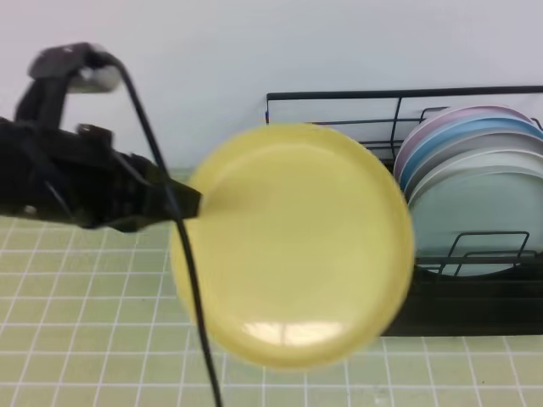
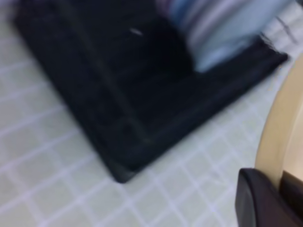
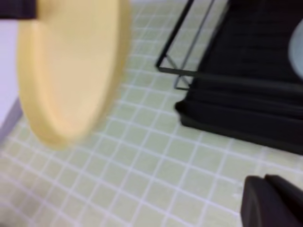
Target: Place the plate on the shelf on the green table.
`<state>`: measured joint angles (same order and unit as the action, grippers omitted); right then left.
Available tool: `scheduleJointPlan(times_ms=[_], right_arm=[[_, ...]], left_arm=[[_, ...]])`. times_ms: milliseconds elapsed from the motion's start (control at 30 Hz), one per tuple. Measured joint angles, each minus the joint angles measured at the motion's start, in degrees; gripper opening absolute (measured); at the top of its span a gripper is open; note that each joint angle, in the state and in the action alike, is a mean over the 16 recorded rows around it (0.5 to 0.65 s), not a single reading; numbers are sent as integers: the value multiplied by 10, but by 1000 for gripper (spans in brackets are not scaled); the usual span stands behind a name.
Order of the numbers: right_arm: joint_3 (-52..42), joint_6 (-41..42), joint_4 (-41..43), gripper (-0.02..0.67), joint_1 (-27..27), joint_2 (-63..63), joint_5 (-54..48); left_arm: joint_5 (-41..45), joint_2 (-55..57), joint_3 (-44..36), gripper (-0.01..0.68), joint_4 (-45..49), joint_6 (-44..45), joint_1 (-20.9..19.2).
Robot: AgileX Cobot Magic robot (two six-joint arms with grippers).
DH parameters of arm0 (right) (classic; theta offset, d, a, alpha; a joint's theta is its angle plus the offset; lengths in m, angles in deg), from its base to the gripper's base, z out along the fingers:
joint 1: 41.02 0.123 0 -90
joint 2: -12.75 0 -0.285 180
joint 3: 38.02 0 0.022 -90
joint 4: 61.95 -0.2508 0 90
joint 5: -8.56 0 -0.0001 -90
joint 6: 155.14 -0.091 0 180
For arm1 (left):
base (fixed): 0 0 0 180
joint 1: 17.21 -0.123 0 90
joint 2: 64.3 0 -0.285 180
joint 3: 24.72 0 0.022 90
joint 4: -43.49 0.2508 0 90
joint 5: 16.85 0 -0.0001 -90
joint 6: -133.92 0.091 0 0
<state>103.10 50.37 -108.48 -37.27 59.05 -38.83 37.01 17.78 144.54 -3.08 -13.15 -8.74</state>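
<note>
the left claw (image 1: 191, 206) pinched the yellow plate (image 1: 293, 242) by its rim, high over the green desk (image 1: 85, 322), beside the shelf (image 1: 475, 305). the right claw (image 3: 272, 201) looked pressed together, empty. such a thin edge hold could slip, or the plate might knock the racked plates (image 1: 475, 170).

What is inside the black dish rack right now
Several plates stand upright at the right end of the rack: pink, blue, grey and mint-green. The held yellow plate hides the rack's left part.
</note>
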Motion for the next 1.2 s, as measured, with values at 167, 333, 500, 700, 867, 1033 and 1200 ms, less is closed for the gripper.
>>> scheduleJointPlan(times_ms=[167,333,500,700,867,1033,1200], right_arm=[[38,7,-39,110,0,49,-26],[54,33,-90,238,0,68,-46],[56,63,-133,349,0,73,-65],[56,95,-157,298,0,74,-89],[56,143,-150,172,0,73,-97],[56,223,-128,52,0,74,-81],[56,335,-85,1,0,75,-27]], left_arm=[[1,-9,-6,6,2,-14,64],[-5,-9,-7,6,1,-30,115],[-15,-9,-7,6,-2,-41,157],[-23,-9,-7,6,-10,-49,195],[-15,-8,-7,10,-17,-52,211],[8,-7,-7,45,-39,-49,218],[45,-5,-7,124,-95,-32,219]])
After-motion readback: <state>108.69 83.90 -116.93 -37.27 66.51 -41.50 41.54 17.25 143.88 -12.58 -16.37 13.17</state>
